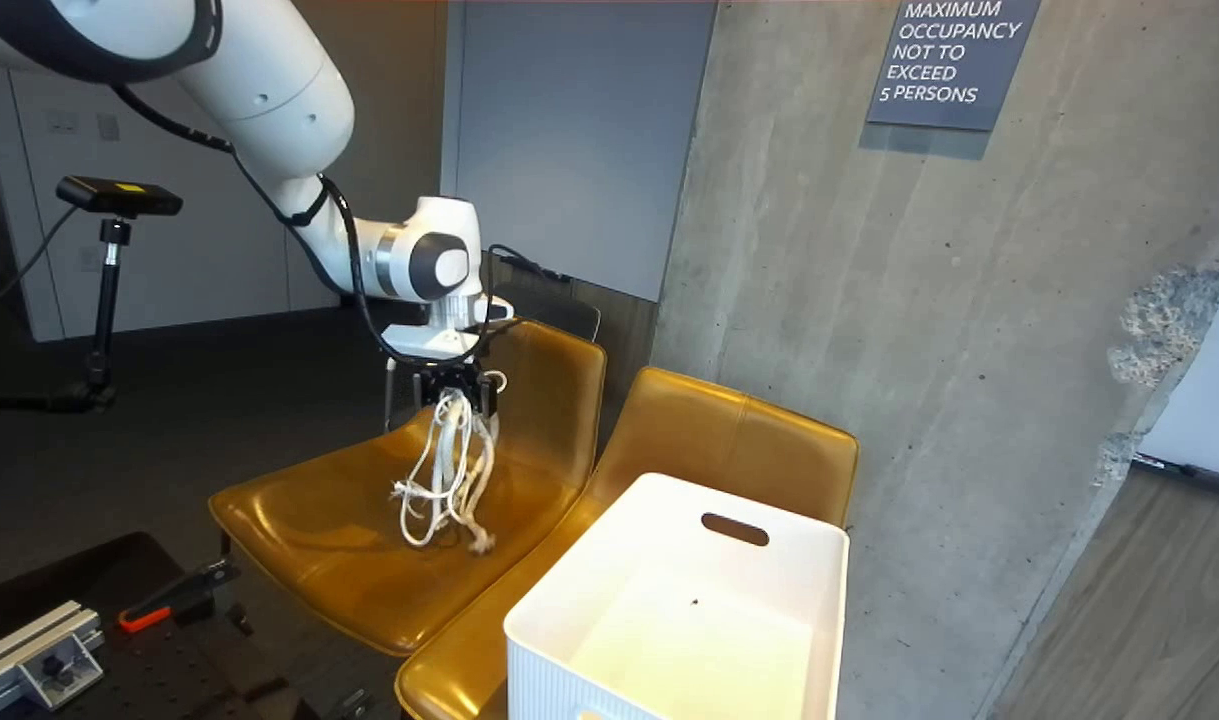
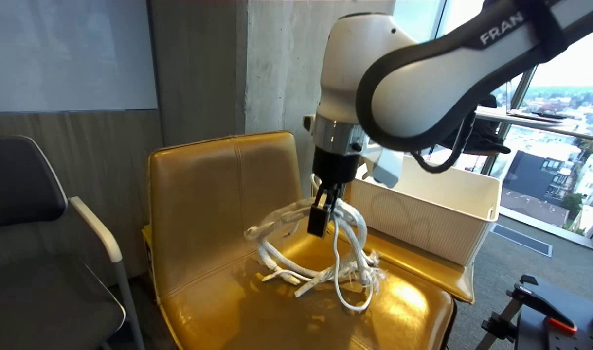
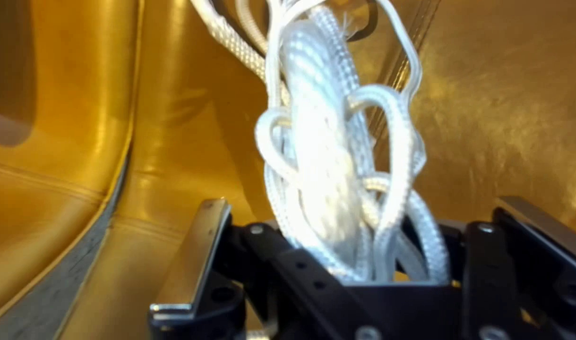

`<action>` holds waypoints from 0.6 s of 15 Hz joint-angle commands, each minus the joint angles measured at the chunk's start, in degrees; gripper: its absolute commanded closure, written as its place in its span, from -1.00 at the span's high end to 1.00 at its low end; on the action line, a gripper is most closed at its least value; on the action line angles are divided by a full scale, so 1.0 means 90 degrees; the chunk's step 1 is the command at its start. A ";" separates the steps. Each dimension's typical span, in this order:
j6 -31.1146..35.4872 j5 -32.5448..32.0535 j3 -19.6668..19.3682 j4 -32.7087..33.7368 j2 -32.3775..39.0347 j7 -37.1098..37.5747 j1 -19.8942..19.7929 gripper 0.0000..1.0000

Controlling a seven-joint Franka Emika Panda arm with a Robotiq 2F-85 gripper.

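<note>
The gripper [image 2: 320, 219] is grasping the rope [image 3: 318, 151], whose loops are hanging around and below it. A chair [image 2: 204, 301] is standing beneath; beside the gripper, a bin [image 2: 413, 223] is resting on a neighbouring chair [image 1: 729, 415].

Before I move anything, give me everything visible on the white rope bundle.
The white rope bundle is white to cream: braided, fabric-like cords, some thick, some thin, tangled into loops with frayed ends. The claw is shut on its upper part, and it hangs loosely over the gold-brown chair seat. Whether its lowest strands touch the seat isn't clear.
</note>
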 commanded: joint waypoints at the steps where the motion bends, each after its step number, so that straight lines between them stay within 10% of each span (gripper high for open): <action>1: -0.0495 -0.0303 -0.0243 -0.0240 -0.1074 0.0194 -0.0073 -1.00; 9: -0.2396 -0.0972 -0.0551 0.1376 -0.2151 -0.0057 -0.0560 -1.00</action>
